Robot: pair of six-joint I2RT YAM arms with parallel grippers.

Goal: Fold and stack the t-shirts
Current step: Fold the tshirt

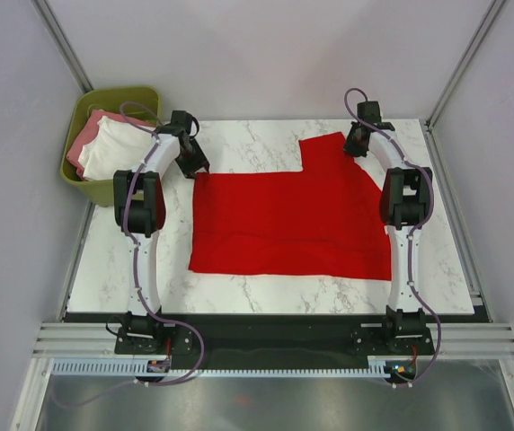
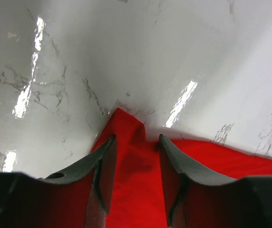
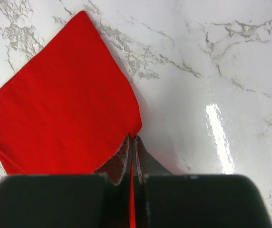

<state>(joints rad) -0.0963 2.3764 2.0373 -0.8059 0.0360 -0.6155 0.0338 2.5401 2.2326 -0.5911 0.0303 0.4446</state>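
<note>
Red tee [image 1: 288, 215] is spread on the table [image 1: 239, 144]; the fold seems just begun. Far-right corner is pinched by the right gripper [image 3: 132, 138]. The left gripper [image 2: 137, 137] is parted astride the far-left corner, not clamped. Next: left must be closed, both corners lifted tog.

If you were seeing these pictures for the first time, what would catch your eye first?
The red t-shirt spread flat across the middle of the white marble table stands out first. The right gripper is shut on its far right corner, while the left gripper stands open over its far left corner. Beside the table's far left corner, a green bin holds a white t-shirt and a pink t-shirt.
</note>
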